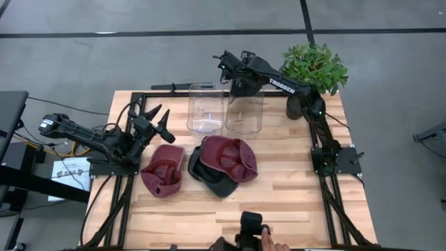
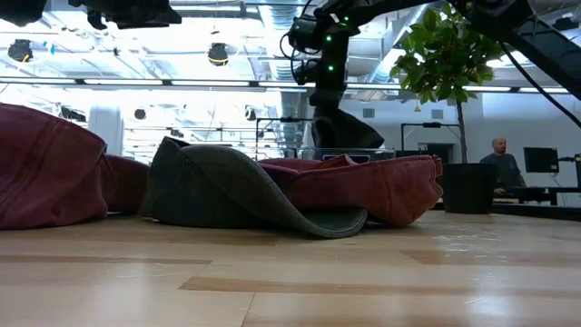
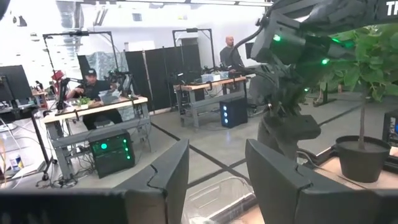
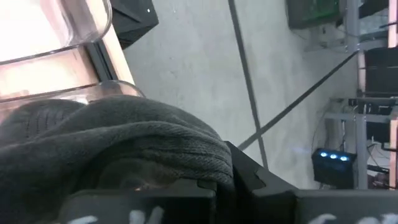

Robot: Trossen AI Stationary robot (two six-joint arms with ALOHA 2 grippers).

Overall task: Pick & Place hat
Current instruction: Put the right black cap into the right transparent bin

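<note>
While my right gripper (image 1: 245, 89) hangs over the two clear bins at the far side of the table, its jaws are clamped tight on a dark grey hat (image 4: 118, 140), which bunches up against the fingers in the right wrist view and dangles above the right-hand bin (image 1: 244, 111); I can't tell if the fabric touches the rim. Left-hand bin (image 1: 205, 108) stands just beside it, both upright. Nearer the middle of the table lies a heap of caps: a maroon cap (image 1: 230, 157) on top of a dark green cap (image 2: 227, 191), whose brim curls down onto the wood in the low view. Just beside that heap, toward my left arm, sits another maroon cap (image 1: 162, 171), apart from the bins. My left gripper (image 1: 159, 120) is raised near the table's left edge, fingers (image 3: 280, 180) partly open w/ nothing between them, pointing toward the bins. Potted plant (image 1: 315, 67) stands at the far right corner, by my right arm's base. Wooden table (image 1: 293, 202) is framed by black rails. At the near edge a person's hand (image 1: 267, 242) shows beside a dark device. Beyond the table, ppl sit at workbenches in the room.
</note>
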